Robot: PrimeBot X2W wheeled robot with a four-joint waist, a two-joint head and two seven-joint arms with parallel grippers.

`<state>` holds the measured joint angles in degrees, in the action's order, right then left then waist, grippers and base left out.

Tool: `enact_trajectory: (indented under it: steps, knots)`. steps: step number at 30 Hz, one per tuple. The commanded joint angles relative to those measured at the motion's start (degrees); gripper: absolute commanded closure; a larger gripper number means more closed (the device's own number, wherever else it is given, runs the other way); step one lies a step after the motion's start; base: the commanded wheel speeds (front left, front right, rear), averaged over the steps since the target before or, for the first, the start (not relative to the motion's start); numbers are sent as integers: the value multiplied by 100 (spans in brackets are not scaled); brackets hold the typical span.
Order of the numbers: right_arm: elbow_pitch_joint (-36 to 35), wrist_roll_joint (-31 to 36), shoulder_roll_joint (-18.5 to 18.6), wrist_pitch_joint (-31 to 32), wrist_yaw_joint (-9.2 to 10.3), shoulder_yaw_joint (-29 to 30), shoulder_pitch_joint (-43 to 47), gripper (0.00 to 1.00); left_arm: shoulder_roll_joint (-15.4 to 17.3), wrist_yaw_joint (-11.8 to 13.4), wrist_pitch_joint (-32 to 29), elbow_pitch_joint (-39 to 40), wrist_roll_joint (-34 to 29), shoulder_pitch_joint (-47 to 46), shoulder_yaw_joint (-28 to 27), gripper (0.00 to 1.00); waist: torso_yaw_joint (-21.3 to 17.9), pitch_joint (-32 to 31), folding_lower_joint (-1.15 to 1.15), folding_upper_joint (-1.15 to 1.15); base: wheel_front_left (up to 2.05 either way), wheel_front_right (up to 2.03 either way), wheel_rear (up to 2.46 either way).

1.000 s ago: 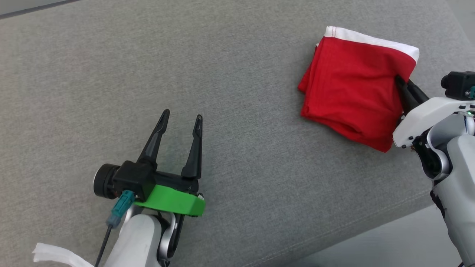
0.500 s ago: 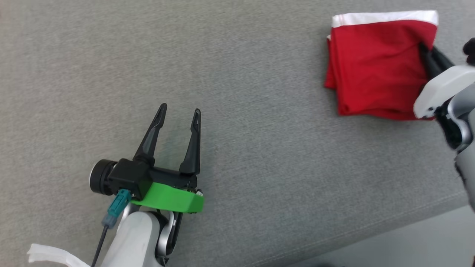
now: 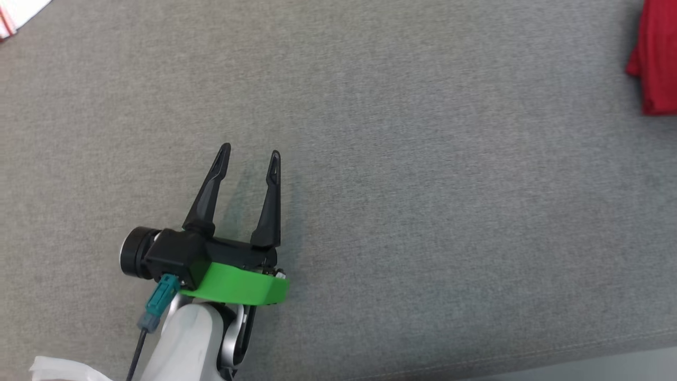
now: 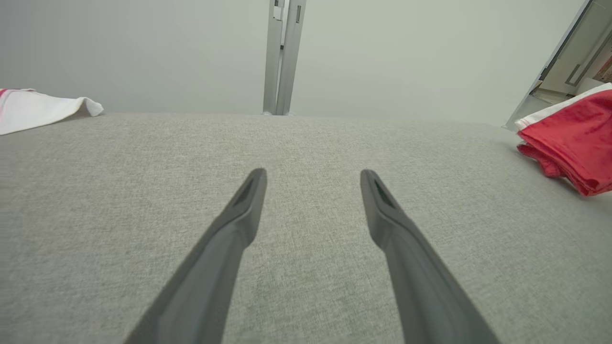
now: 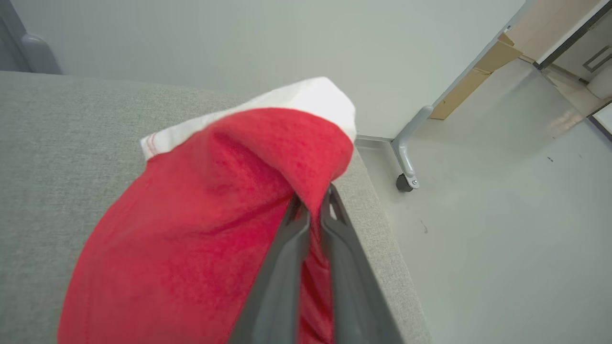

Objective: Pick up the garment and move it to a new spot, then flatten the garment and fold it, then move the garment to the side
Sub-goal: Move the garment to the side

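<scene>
The folded red garment point(image 3: 656, 58) with a white band lies at the right edge of the head view, partly cut off by the frame. In the left wrist view the garment point(image 4: 573, 138) rests at the far right on the grey surface. My right gripper point(image 5: 311, 200) is shut on the garment point(image 5: 205, 224), pinching its red edge close to the surface's right side. My left gripper point(image 3: 248, 159) stands open over bare grey fabric at the lower left, well apart from the garment; nothing lies between its fingers point(image 4: 248, 200).
The grey fabric surface point(image 3: 402, 201) spans the head view, with its front edge at the bottom right. A white cloth with red stripes point(image 4: 33, 107) lies at the far left. Beside the surface is pale floor with a castor leg point(image 5: 406, 181) and a cardboard piece.
The head camera has swung left, so the garment and right arm slid to the right frame edge and the arm left the picture. The left gripper stays open as it moves.
</scene>
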<state>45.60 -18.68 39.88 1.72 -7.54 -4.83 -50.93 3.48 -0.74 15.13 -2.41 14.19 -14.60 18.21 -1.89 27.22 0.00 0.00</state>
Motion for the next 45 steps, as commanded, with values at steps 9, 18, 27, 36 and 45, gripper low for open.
enact_trajectory:
  steps: [9,18,27,36,45]
  knots:
    - [676,834,-72,-752,10,339,-535,0,29,30,2,-25,2,-2,7,0,200,177,0,0,0,0,0]
    - [829,1186,-662,-1355,10,228,-746,0,34,22,2,-119,51,-38,-59,0,23,-77,0,0,0,0,0]
    - [352,799,-1265,-1550,10,-600,-359,0,4,40,2,-560,220,-128,-307,0,-106,-834,0,0,0,0,0]
    - [-384,244,-1858,-1636,10,-1186,732,0,-31,106,3,-1041,383,264,-815,0,2,-1856,0,0,0,0,0]
    - [-1293,266,-2483,-1689,10,-722,2402,0,-48,127,2,-1220,343,912,-1195,0,246,-2477,0,0,0,0,0]
